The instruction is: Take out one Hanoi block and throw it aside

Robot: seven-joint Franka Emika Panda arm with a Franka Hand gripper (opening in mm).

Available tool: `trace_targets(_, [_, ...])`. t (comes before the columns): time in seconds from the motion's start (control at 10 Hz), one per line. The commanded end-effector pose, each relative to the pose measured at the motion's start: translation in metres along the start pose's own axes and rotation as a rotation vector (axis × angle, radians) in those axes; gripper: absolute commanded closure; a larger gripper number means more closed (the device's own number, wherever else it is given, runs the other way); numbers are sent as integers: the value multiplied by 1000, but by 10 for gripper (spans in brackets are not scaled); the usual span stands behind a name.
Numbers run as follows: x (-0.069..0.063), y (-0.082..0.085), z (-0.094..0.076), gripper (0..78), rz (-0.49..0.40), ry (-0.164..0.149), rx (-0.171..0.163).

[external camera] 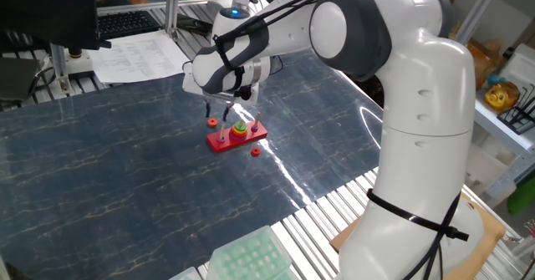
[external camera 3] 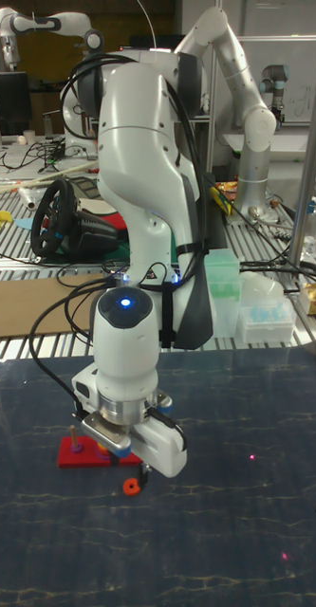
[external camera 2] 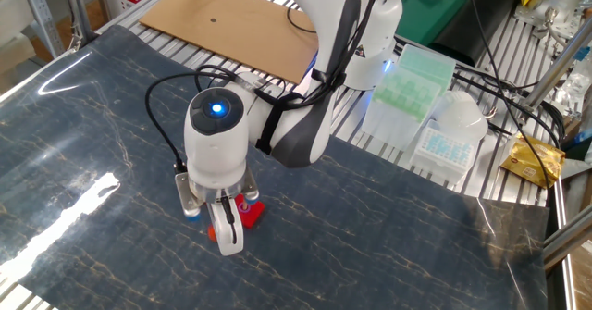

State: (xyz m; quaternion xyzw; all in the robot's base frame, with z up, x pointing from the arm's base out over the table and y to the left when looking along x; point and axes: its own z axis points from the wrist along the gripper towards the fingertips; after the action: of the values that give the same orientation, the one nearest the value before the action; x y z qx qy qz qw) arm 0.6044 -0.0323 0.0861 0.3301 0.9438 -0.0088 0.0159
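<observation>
From the tall view the Hanoi block (external camera 3: 130,487) lies loose on the table; the gripper (external camera: 216,110) hangs spread open above it

One fixed cam looks down across the dark surface (external camera: 125,171) from beside the arm's base. The other fixed cam faces back from the opposite side, closer in. Tall cam sits low, head-on. All three share the red pegged base (external camera: 237,136).
</observation>
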Motion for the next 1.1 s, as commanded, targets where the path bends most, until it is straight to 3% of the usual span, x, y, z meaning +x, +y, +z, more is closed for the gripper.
trace_targets(0.1, [1,-1,2,2,-16,2,3])
trace_targets(0.7, [1,-1,2,2,-16,2,3])
trace_targets(0.8, [18,-4,-36,2,-68,27,24])
trace_targets(1.1, [22,-10,-58,2,-89,45,42])
